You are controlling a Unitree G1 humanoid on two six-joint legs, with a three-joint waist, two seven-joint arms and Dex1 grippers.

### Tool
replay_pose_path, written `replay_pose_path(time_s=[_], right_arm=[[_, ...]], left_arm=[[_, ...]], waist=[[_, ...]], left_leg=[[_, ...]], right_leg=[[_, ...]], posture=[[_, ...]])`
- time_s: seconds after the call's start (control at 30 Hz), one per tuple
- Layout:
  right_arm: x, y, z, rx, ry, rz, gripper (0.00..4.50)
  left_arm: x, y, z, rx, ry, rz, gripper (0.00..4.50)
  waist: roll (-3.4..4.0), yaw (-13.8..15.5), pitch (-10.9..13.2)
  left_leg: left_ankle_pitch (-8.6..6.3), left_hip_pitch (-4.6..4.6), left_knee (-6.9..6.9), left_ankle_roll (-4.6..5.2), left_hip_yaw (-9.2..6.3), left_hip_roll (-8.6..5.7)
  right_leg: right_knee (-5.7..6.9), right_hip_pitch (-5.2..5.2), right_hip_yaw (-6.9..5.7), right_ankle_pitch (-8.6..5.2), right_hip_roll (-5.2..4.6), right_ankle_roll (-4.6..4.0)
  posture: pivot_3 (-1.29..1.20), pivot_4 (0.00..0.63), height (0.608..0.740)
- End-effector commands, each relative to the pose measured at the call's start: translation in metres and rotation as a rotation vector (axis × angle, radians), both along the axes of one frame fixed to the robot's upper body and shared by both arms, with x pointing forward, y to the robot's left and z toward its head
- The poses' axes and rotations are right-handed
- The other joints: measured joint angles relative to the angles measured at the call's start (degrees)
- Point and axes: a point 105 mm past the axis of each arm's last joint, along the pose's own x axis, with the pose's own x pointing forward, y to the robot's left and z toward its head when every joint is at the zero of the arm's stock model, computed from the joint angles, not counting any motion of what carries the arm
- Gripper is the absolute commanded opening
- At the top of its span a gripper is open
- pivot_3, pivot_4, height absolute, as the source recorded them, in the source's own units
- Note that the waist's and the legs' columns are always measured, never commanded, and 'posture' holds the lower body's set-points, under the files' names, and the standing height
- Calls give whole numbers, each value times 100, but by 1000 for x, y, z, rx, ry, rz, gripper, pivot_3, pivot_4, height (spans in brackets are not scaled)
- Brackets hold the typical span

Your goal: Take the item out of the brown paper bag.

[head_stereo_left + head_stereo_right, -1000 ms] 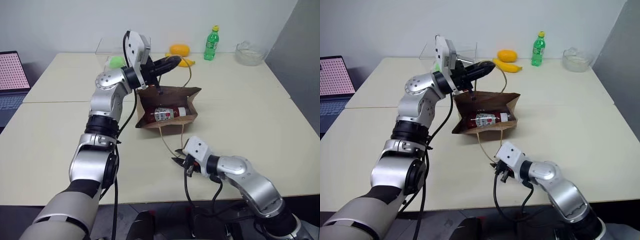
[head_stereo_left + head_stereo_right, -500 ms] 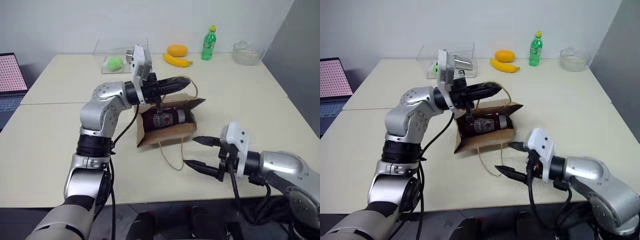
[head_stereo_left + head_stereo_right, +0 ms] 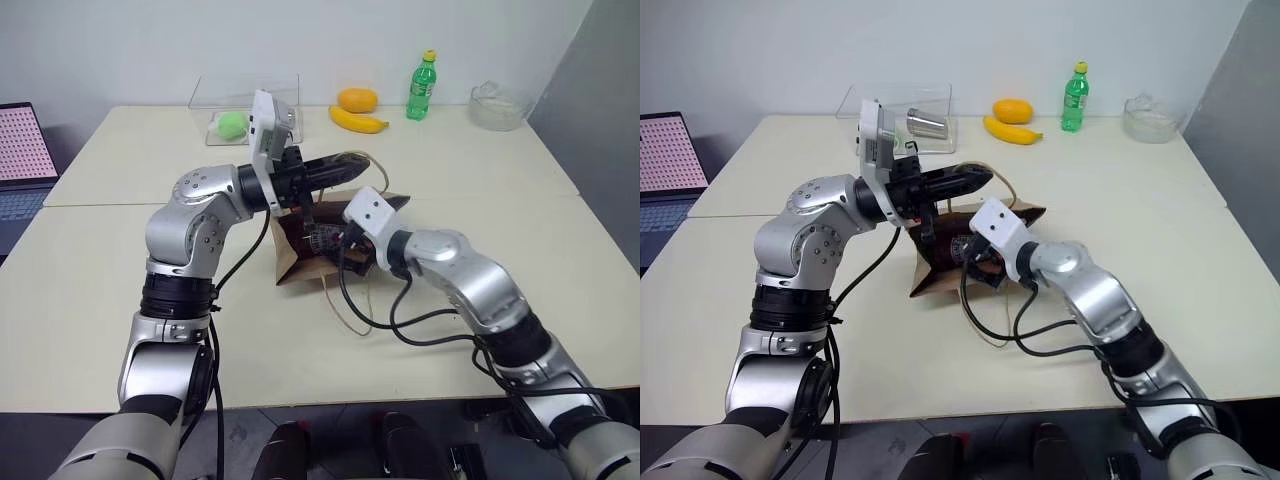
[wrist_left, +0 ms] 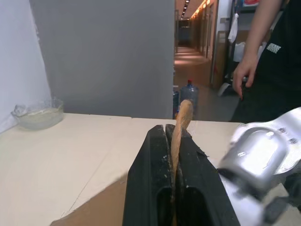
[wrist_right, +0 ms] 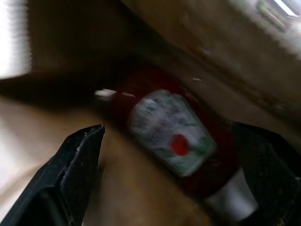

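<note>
Operator: Right gripper (image 5: 178, 174) status?

Technician: Fingers spread wide inside the brown paper bag (image 3: 300, 262), straddling the item (image 5: 176, 141) lying within. Left gripper (image 4: 175, 155) is clamped on the bag's handle (image 4: 181, 122). Centre on the bottle's body before closing.

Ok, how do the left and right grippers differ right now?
The left gripper is shut on the bag handle, holding up the brown paper bag; the right gripper is open and holds nothing. The left sits above the bag's mouth; the right reaches inside, fingers straddling the red sauce bottle. Both have two black fingers.
</note>
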Motion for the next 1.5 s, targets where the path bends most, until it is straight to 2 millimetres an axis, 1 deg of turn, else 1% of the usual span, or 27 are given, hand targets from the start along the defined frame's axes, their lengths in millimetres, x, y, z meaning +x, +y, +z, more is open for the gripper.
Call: replay_pose_path(time_s=[0.03,0.1,0.17,0.27,0.37,0.47,0.57,0.77,0.93,1.0,1.07,1.13,1.23,1.3,1.37,1.43,1.5], right_arm=[[14,1,1,-42,-85,-22,4470],[11,2,-10,-173,-113,27,4470],[0,6,-15,-267,-132,114,4470],[-6,3,-20,-409,-191,176,4470],[-5,5,-21,-487,-248,195,4470],[0,10,-18,-516,-297,180,4470],[6,15,-18,-531,-306,161,4470],[18,14,-31,-561,-221,154,4470],[27,12,-35,-598,-193,160,4470],[30,13,-33,-606,-210,162,4099],[30,16,-34,-609,-222,179,3561],[27,18,-38,-614,-218,201,2990],[22,18,-45,-611,-200,236,2471],[21,18,-43,-606,-217,243,2089],[20,19,-36,-588,-248,246,1849],[16,21,-26,-572,-284,261,1753],[12,20,-22,-569,-299,278,1720]], left_arm=[[-6,-1,14,-20,-70,-12,0],[-5,0,14,-22,-73,-2,0],[-2,2,16,-30,-74,9,0],[1,3,19,-42,-81,24,0],[3,4,22,-48,-87,31,0],[4,4,22,-48,-91,34,0],[4,4,23,-45,-95,36,0],[4,4,22,-38,-100,37,0],[4,4,20,-35,-100,39,0],[5,4,19,-34,-99,42,0],[5,3,18,-33,-97,44,0],[6,3,16,-32,-95,47,0],[8,5,14,-30,-88,57,0],[11,6,13,-27,-86,72,0],[14,8,13,-28,-89,92,0],[19,10,14,-34,-92,125,0],[24,12,15,-38,-97,157,0]], waist=[[0,-2,0],[0,0,0],[0,0,0],[0,-5,0],[0,-6,0],[0,-23,0],[0,-29,0],[0,-32,0],[0,-45,0],[0,-61,0],[0,-71,0],[0,-71,0],[0,-81,-1],[1,-88,-1],[1,-93,-1],[1,-92,-1],[1,-89,-1]], left_leg=[[0,0,0,0,0,0],[0,-2,-1,-1,0,-2],[0,-3,0,-1,1,-4],[0,-1,0,0,0,-2],[0,0,1,0,-1,-1],[0,-1,0,-1,-1,0],[2,0,0,-4,-2,0],[3,-1,0,-6,-3,-2],[3,1,0,-5,-2,-1],[3,2,1,-6,-2,-1],[3,1,1,-6,-3,-1],[4,1,1,-7,-5,-2],[4,2,0,-7,-3,-1],[4,4,0,-7,-4,0],[3,4,0,-6,-3,-1],[3,3,0,-6,-4,-1],[3,3,0,-6,-3,-2]], right_leg=[[0,0,0,0,0,0],[-3,0,1,0,-1,0],[-4,-1,1,0,-2,0],[-3,-1,0,0,-1,0],[-1,-1,-1,0,0,0],[0,-1,-1,0,0,0],[0,-2,-1,0,0,0],[-1,-2,-1,0,-1,0],[1,-2,-1,0,0,0],[2,-2,-1,0,0,0],[2,-1,-1,0,0,0],[2,-1,-1,0,0,-1],[2,-1,0,0,0,-1],[3,0,-1,0,0,-1],[3,0,0,0,0,-1],[3,0,-1,0,0,-1],[2,0,0,0,0,-1]], posture=[[0,150,740],[0,150,740],[0,150,740],[0,150,740],[0,150,740],[0,150,740],[0,150,740],[0,150,740],[0,150,740],[0,150,740],[0,150,740],[0,150,740],[0,150,740],[0,150,740],[0,150,740],[0,150,740],[0,150,740]])
